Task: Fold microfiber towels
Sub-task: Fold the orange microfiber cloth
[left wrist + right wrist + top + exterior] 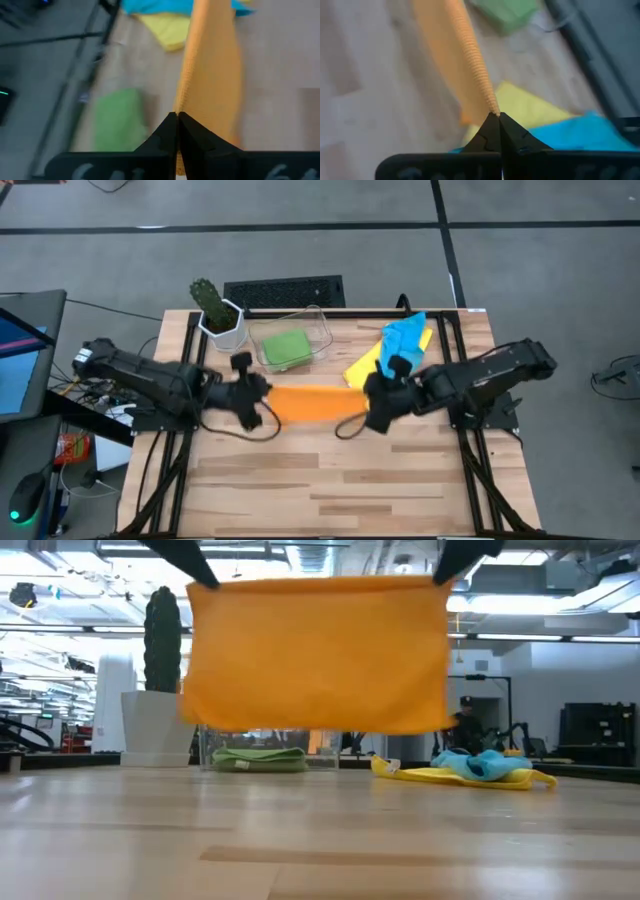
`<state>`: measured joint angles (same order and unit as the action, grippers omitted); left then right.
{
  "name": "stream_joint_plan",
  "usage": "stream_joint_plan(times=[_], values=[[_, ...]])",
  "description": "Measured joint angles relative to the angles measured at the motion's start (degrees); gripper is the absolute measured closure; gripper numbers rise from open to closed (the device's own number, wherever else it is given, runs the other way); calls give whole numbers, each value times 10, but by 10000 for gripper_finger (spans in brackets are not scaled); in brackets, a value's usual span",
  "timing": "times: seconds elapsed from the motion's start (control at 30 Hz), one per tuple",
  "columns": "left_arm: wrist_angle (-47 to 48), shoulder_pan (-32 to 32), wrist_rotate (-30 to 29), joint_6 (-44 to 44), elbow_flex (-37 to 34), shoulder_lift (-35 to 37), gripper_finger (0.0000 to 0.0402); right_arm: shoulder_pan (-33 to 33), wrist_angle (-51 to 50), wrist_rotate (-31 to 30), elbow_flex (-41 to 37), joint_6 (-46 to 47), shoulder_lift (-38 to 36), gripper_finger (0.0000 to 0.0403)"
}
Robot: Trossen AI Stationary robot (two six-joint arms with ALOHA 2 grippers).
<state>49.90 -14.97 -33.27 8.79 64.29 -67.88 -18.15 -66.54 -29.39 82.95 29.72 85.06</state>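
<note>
Orange towel [318, 652] hangs stretched mid-frame, clear of the surface [320, 840]: left gripper [262, 393] and right gripper [368, 402] each pinch a top corner, likely keeping it flat and square for a fold.

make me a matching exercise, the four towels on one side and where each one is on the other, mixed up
Things:
1. orange towel
2. green towel
3. yellow towel
4. blue towel

Places:
A. folded inside the clear bin
B. flat on the table, partly under another towel
C. crumpled on top of another towel
D. hanging in the air, stretched between the left gripper and the right gripper

Pairs: 1-D, 2-A, 3-B, 4-C
</note>
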Motion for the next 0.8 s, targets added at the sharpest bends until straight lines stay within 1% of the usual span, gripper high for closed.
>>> stream_joint_plan(times=[0.07, 0.13, 0.23, 0.3, 0.33, 0.4, 0.43, 0.5, 0.57, 0.67, 0.7, 0.8], values=[[-9, 39, -11, -49, 1, -1, 401, 24, 1, -16, -1, -27, 1, 396], [0, 69, -14, -75, 0, -5, 401, 44, 20, -25, 1, -46, 11, 396], [4, 90, 3, -63, -6, -19, 401, 49, 30, -23, 0, -60, 41, 396], [9, 85, 41, -35, -23, -23, 401, 34, 40, -15, -5, -60, 59, 396], [-2, 77, 62, -20, -36, -26, 401, 25, 38, -8, -9, -60, 70, 396], [-6, 54, 89, 9, -76, -27, 401, 4, 67, 4, -7, -55, 99, 396], [-10, 39, 96, 28, -97, -28, 401, -8, 70, 9, -8, -50, 115, 396], [-51, 9, 104, 73, -134, -33, 401, -33, 84, 16, -8, -44, 147, 396], [-54, -27, 117, 119, -167, -32, 401, -61, 119, 28, -6, -37, 174, 396], [-103, -80, 138, 182, -192, -39, 401, -96, 135, 53, -7, -10, 206, 393], [-110, -99, 144, 195, -200, -40, 401, -107, 153, 58, -6, 1, 215, 392], [-170, -145, 165, 216, -216, -51, 401, -134, 172, 79, -7, 7, 229, 392]])
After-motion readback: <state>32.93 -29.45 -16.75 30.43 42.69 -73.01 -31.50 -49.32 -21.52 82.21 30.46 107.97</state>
